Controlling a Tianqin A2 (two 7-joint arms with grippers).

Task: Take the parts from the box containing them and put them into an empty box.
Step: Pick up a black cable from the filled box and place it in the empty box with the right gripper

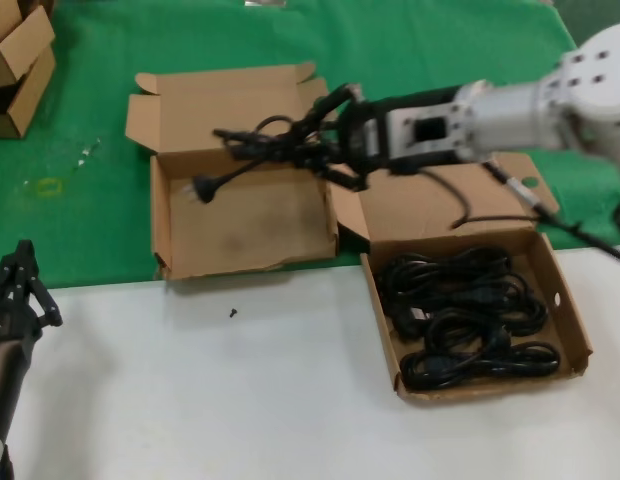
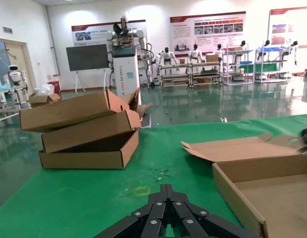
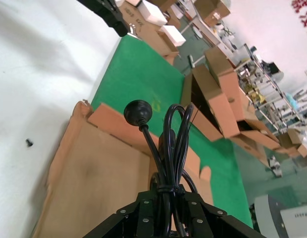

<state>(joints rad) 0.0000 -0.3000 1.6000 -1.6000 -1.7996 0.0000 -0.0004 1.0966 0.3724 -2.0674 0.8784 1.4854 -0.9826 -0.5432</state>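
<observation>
A green cloth (image 1: 410, 40) is covering the far part of the table (image 1: 240, 400), whose near part is showing plain white. Beyond the table, a glossy grey-green floor (image 2: 218, 106) is reflecting the ceiling lights. Past it, white walls are carrying red-headed poster boards (image 2: 208, 29). A dark display screen (image 2: 87, 57) is standing below the left poster, and metal shelving racks (image 2: 272, 62) are lining the wall below the others.

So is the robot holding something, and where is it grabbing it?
Yes. The right gripper holds one black power cord by its bundled middle, above the ragged-edged box. The left gripper holds nothing.
</observation>
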